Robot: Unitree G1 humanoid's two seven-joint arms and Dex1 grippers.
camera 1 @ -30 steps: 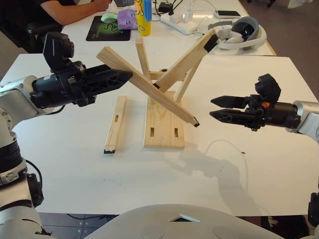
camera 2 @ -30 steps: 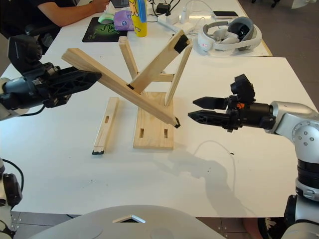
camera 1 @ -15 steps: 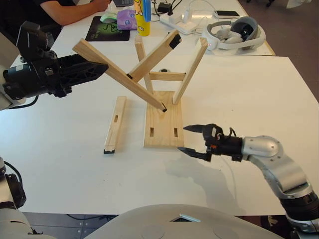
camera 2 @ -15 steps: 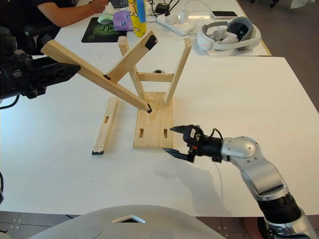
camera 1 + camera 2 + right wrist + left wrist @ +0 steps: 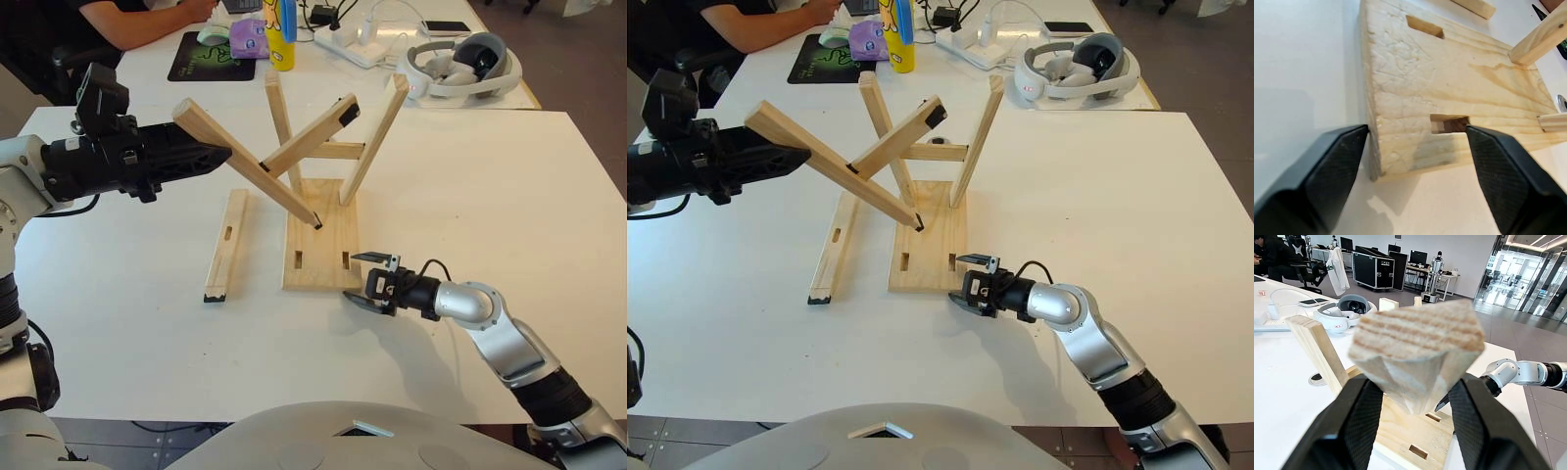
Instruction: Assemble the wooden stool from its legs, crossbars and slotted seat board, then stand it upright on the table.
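Currently one seat board (image 5: 318, 257) lies flat on the white bench (image 5: 490, 196). Two legs (image 5: 377, 137) joined by one crossbar (image 5: 333, 150) stand on it. One loose bar (image 5: 225, 245) lies just beside it. The left hand (image 5: 217, 157) is clenched on a further leg piece (image 5: 260, 178). The right hand (image 5: 353, 277) is released and straddles the board's near corner. One headset (image 5: 460, 61) and one bottle (image 5: 282, 34) stand behind.

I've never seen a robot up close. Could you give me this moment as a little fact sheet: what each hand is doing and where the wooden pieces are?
seat board: flat on the table, its two near slots empty
left hand: shut on the end of the joined leg piece, held tilted, lower tip over the board
right hand: open, fingers either side of the board's near right corner
standing frame: two legs and a crossbar upright at the board's far end
loose bar: slotted, lying left of the board
stool: not yet assembled
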